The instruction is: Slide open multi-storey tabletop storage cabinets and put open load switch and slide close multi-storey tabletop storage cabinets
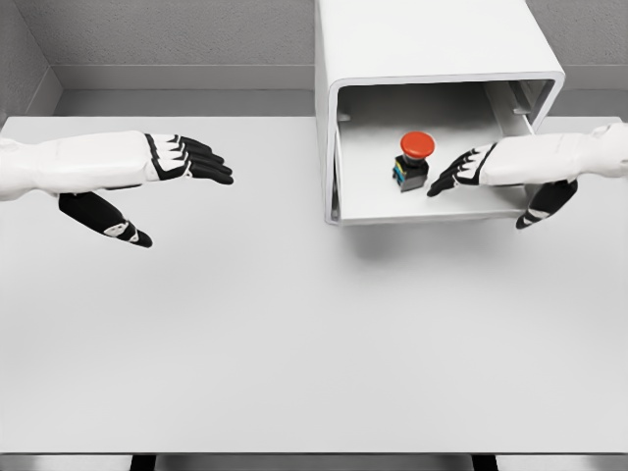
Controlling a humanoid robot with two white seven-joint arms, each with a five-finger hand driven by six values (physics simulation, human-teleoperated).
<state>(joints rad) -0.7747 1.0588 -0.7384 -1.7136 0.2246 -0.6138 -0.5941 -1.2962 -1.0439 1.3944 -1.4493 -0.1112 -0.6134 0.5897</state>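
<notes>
A white tabletop storage cabinet (432,44) stands at the back of the table, right of the middle. Its drawer (432,208) is pulled out toward me. Inside the drawer sits the load switch (412,162), a small black block with a red mushroom button on top. My right hand (461,172) reaches into the drawer from the right, fingers spread, fingertips just right of the switch and not holding it; its thumb (545,204) hangs over the drawer's front edge. My left hand (191,162) hovers open above the table far to the left.
The grey-white table (294,343) runs wide in front of the cabinet. A grey wall (177,39) closes off the back, and another panel stands at the far left.
</notes>
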